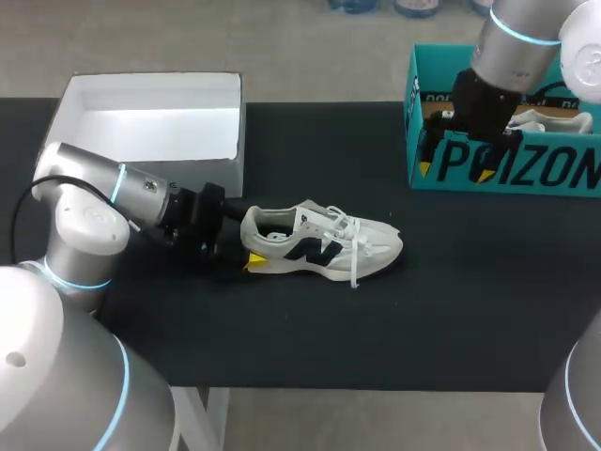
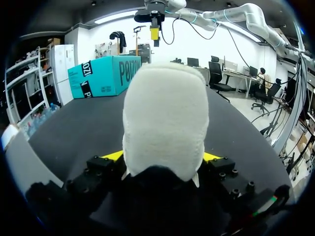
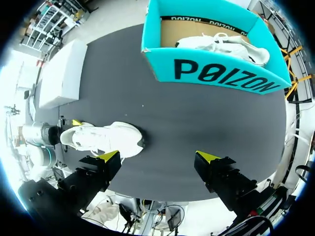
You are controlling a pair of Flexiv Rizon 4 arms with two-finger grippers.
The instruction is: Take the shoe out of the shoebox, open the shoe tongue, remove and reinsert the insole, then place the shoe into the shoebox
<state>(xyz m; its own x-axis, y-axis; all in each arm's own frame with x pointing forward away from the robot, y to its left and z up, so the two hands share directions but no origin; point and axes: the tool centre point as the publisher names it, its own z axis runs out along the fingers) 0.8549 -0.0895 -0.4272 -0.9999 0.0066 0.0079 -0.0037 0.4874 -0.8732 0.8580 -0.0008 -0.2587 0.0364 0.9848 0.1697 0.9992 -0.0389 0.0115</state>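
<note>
A white sneaker [image 1: 319,246] with a dark logo lies on its sole in the middle of the black table, toe to the right. My left gripper [image 1: 246,254] holds its heel. In the left wrist view the heel [image 2: 165,123] fills the gap between both yellow-tipped fingers [image 2: 113,156]. The teal shoebox [image 1: 507,171] stands at the back right with a second white shoe [image 1: 549,120] inside. My right gripper [image 1: 455,169] hangs open over the box's front wall, nothing between its fingertips [image 3: 109,156]. From there the sneaker [image 3: 103,137] and the box [image 3: 216,73] lie below.
A white box lid [image 1: 150,117] lies open side up at the back left, close behind my left arm [image 1: 141,193]. Bare black tabletop [image 1: 376,329] runs in front of the sneaker and between it and the shoebox.
</note>
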